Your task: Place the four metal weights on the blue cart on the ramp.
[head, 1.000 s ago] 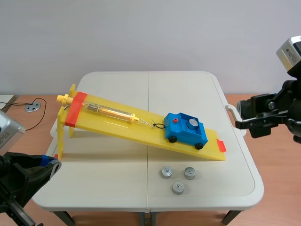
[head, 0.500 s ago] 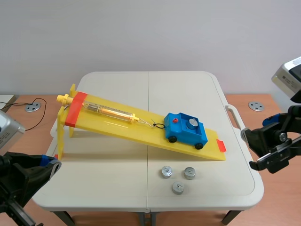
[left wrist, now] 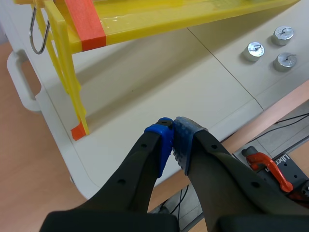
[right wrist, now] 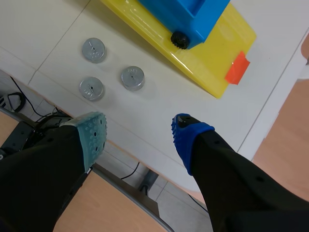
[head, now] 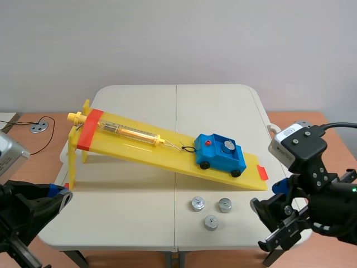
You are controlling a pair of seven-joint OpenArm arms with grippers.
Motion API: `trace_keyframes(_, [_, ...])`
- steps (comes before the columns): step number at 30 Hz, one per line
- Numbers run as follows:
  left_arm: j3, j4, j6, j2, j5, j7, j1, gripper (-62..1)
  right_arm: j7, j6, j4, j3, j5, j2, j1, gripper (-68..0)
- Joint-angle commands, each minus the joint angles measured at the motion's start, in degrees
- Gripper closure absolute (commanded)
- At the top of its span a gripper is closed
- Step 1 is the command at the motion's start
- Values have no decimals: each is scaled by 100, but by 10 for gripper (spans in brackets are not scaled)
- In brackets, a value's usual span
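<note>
At centre right of the scene view, the blue cart (head: 220,154) sits low on the yellow ramp (head: 139,146), one metal weight (head: 227,147) in its tray. Three more weights (head: 211,223) lie on the bench (head: 212,106) at lower centre. At lower right the right hand (right wrist: 140,135) is spread, empty. At lower left the left hand (left wrist: 172,131) is pressed together on nothing.

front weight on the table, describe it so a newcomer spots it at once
Find the yellow ramp and the blue cart at its low end. On the white table before the cart lie metal discs. The front weight is the lone one nearest the robot; the other two sit side by side nearer the ramp.
</note>
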State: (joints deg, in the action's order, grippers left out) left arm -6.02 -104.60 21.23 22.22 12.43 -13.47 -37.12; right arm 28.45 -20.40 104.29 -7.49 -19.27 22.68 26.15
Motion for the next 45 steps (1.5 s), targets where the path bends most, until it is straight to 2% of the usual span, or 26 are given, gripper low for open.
trace_keyframes(1, [-37,-260,105,-63,297,592,114,-27,-837,-46,116,31,-35,-52,-535,-309])
trace_keyframes(6, [-37,-260,105,-61,297,592,114,-27,-960,-46,-378,-317,199,-369,-863,-307])
trace_keyframes(11, [-37,-260,105,-61,297,592,114,-27,-1110,-46,-815,-656,354,-531,-1104,-307])
trace_keyframes(21, [-37,-260,105,-63,297,592,114,-27,-1298,50,-1353,-1023,719,-970,-1447,-307])
trace_keyframes(30, [-37,-260,105,-63,297,592,114,-27,-1429,168,-1945,-1436,839,-1023,-1840,-307])
trace_keyframes(39, [-37,-260,103,-157,297,592,114,-27,-1451,262,-2240,-1497,905,-1193,-1869,-305])
trace_keyframes(45, [-37,-260,122,-251,297,590,144,-27,-1582,284,-2492,-1510,905,-1191,-1869,-268])
